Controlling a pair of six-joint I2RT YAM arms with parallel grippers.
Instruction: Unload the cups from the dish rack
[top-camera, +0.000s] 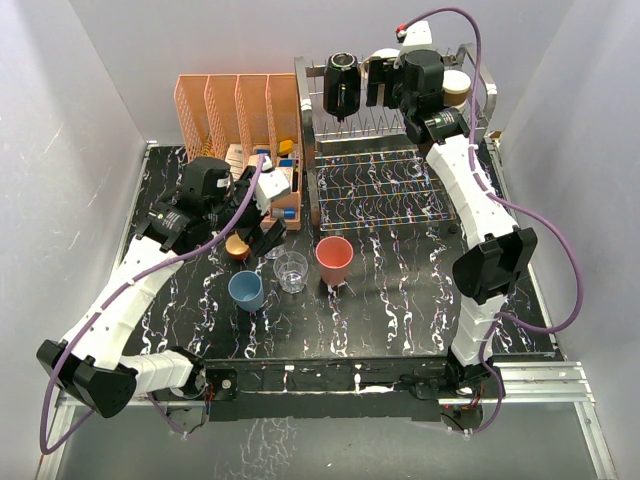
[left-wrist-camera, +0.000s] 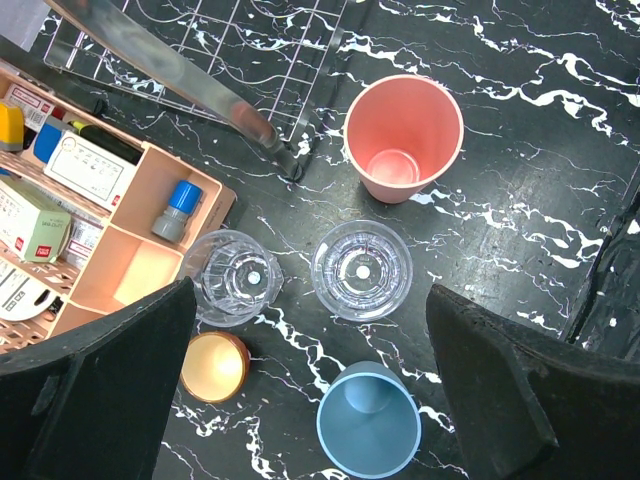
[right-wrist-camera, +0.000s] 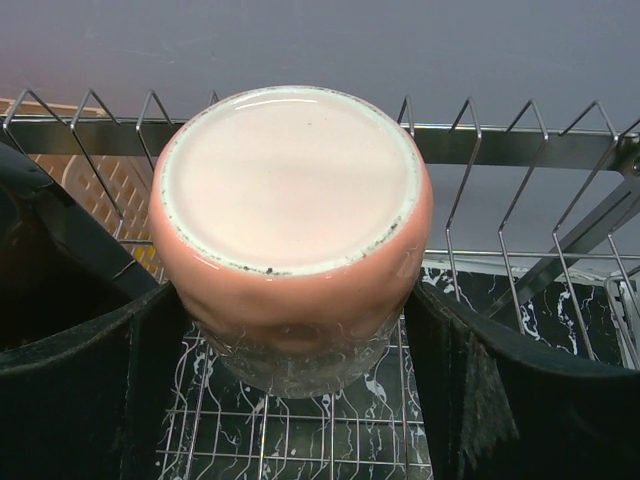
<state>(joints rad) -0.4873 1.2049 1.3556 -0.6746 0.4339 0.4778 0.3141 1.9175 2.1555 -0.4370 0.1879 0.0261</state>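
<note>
The silver dish rack (top-camera: 380, 190) stands at the back right. My right gripper (top-camera: 388, 88) is at its upper tier, its fingers (right-wrist-camera: 90, 390) closed against both sides of an upside-down peach mug (right-wrist-camera: 290, 200). A black mug (top-camera: 341, 80) hangs just left of it. On the table stand a pink tumbler (top-camera: 334, 260), a blue tumbler (top-camera: 246, 290), two clear glasses (top-camera: 291, 271) and a small orange cup (top-camera: 237, 245). My left gripper (left-wrist-camera: 310, 400) is open and empty above them, over the blue tumbler (left-wrist-camera: 368, 430), two clear glasses (left-wrist-camera: 362, 270) (left-wrist-camera: 232, 277) and the orange cup (left-wrist-camera: 214, 366).
A peach-orange organizer (top-camera: 240, 105) with small boxes and bottles stands left of the rack, and its near corner (left-wrist-camera: 150, 230) touches one clear glass. A tan round object (top-camera: 458, 88) sits on the rack's top tier, right of my right gripper. The rack's foot (left-wrist-camera: 290, 160) is near the pink tumbler (left-wrist-camera: 404, 135).
</note>
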